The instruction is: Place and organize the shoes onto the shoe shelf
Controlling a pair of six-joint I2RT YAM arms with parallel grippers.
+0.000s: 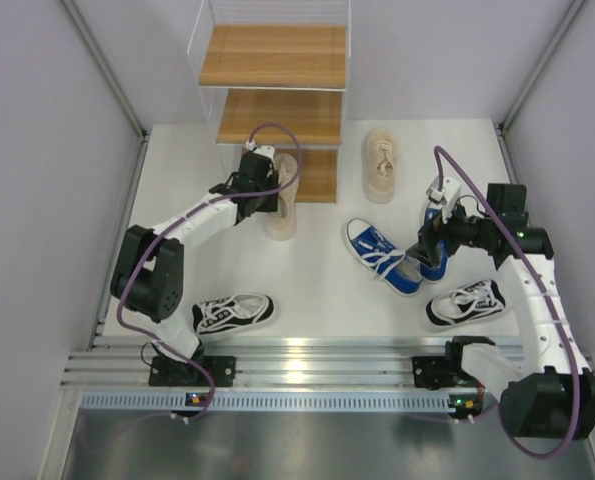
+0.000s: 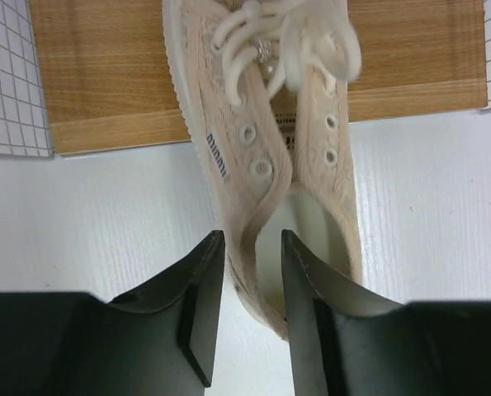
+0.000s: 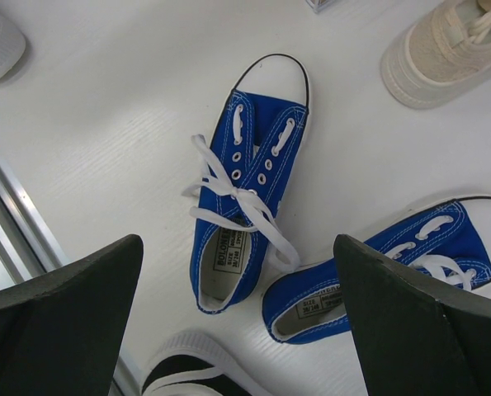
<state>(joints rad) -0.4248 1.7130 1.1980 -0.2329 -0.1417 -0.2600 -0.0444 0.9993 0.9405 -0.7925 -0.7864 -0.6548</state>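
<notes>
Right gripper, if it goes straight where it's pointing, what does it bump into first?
Most likely the blue shoe lying centred below the right gripper, around its laces and heel opening. The fingers are open and nothing else shows in between, though depth is hard to judge.

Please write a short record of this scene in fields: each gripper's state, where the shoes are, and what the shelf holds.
left gripper: partly open around the side wall of one beige shoe, whose toe lies over the lowest board
right gripper: open, holding nothing, above the blue shoes
other beige shoe: on the table, right of the shelf
black-and-white shoes: on the table, one near each arm base
shelf: top and middle boards bare
</notes>
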